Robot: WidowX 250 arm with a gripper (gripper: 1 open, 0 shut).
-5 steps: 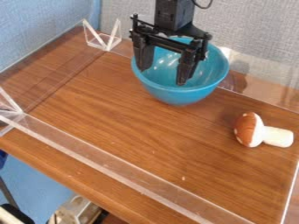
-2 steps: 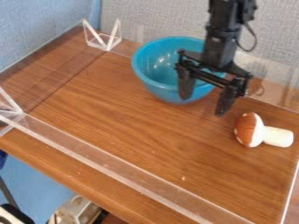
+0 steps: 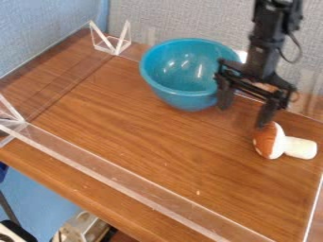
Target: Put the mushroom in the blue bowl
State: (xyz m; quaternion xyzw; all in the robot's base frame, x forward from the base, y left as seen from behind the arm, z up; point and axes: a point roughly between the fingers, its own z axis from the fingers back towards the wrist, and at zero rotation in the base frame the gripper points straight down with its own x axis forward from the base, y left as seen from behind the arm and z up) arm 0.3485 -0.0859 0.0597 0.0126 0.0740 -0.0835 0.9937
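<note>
The mushroom (image 3: pixel 282 143) lies on its side at the right of the wooden table, orange-brown cap to the left and cream stem pointing right. The blue bowl (image 3: pixel 190 73) stands upright at the back centre with nothing in it. My gripper (image 3: pixel 248 106) points down between the two, just right of the bowl and a little up-left of the mushroom's cap. Its black fingers (image 3: pixel 266 109) are spread open with nothing between them, and they touch neither object.
A low clear plastic wall (image 3: pixel 151 185) borders the wooden table (image 3: pixel 120 118) along the front and left edges. Clear triangular brackets (image 3: pixel 111 40) stand at the back left corner. A grey wall rises behind the table.
My gripper has moved right and down, from above the bowl to the table space beside the mushroom. It stayed open. The bowl has shifted slightly left; the mushroom has not moved.
</note>
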